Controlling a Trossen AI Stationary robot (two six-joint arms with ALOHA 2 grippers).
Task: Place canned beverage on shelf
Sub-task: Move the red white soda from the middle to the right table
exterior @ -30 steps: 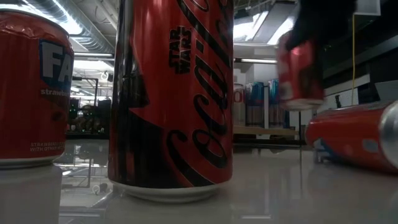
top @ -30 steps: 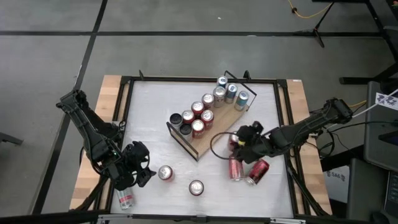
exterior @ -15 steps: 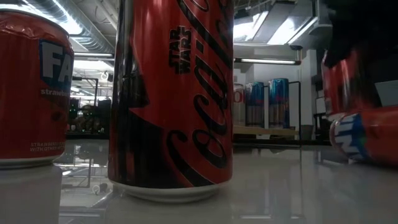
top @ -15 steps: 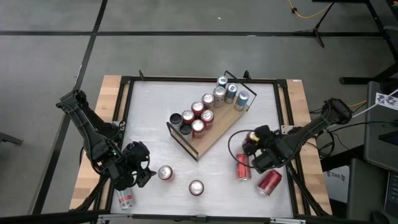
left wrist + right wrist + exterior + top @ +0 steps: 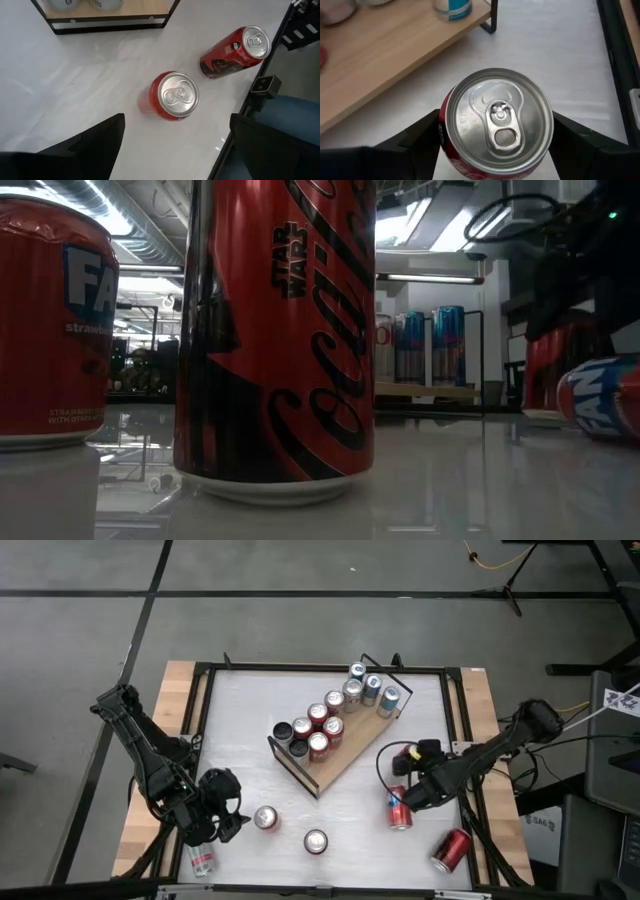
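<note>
The right hand [image 5: 402,802] was clamped on an upright red aluminium can [image 5: 496,122] on the white counter [image 5: 240,710], near the light-wood shelf [image 5: 345,752]. The left hand [image 5: 228,812] waited with fingers apart at the counter's near-left corner.

Lab: exposed ceiling ducts [image 5: 150,240], concrete floor [image 5: 300,600]

Open tabletop [image 5: 250,700] is lying clear across the upper left of the high view. Cans [image 5: 318,727] are crowding the shelf [image 5: 335,755] at center, leaving its lower right strip bare. Loose cans [image 5: 315,841] are dotting the lower edge.
</note>
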